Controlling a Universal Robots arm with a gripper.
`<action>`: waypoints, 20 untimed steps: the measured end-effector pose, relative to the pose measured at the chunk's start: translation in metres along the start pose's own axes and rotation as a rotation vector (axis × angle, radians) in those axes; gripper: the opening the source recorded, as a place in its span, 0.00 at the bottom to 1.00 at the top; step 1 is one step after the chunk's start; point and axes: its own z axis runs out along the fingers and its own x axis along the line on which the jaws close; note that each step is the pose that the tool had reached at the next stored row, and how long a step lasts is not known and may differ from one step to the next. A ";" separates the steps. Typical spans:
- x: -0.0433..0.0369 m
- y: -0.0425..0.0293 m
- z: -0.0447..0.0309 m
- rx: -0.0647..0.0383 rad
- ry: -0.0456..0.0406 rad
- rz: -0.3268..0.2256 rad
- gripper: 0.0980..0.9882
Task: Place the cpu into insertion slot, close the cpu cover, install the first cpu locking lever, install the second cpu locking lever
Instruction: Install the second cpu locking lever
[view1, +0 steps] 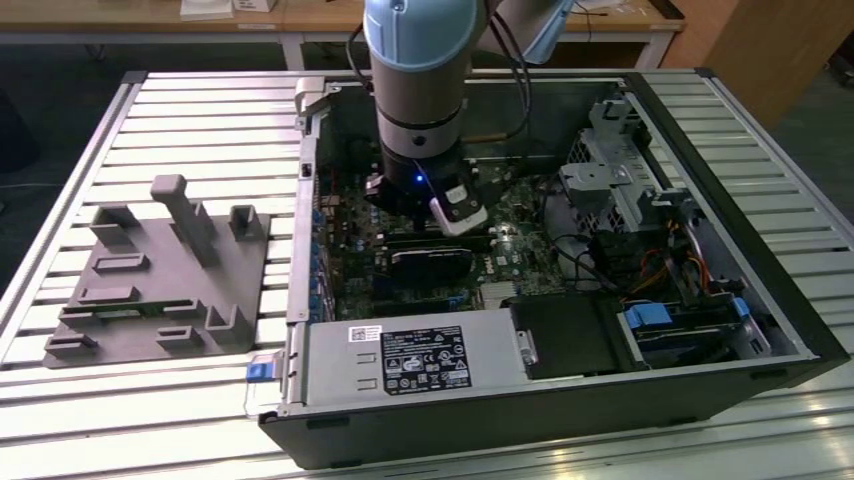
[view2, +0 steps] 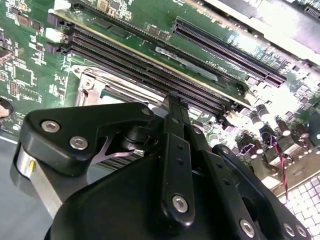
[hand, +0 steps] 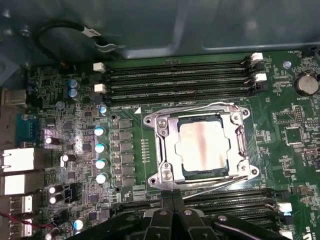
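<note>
Slatted metal counter (view1: 187, 110) carries open computer case (view1: 747, 330); grey fixture block (view1: 160, 280) at case's 9 o'clock in exterior view. Arm (view1: 420, 90) reaches down into case over green motherboard (hand: 75, 100). Insertion slot (hand: 165, 182) sits mid-board between memory slot banks (hand: 175, 75) at 12 and 6 o'clock in first wrist view. Cpu cover (hand: 230, 145) lies flat, closed over slot. Cpu (hand: 202, 147) seated inside, pale top showing through cover window. Jaws (hand: 172, 202) clenched together, holding nothing, tips just at slot's 6 o'clock edge.
</note>
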 end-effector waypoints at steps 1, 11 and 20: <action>0.0005 -0.0006 0.0003 -0.005 0.0002 -0.001 0.01; 0.0037 -0.0050 0.0057 -0.053 0.0031 -0.005 0.01; 0.0076 -0.0092 0.0085 -0.088 0.0051 -0.003 0.01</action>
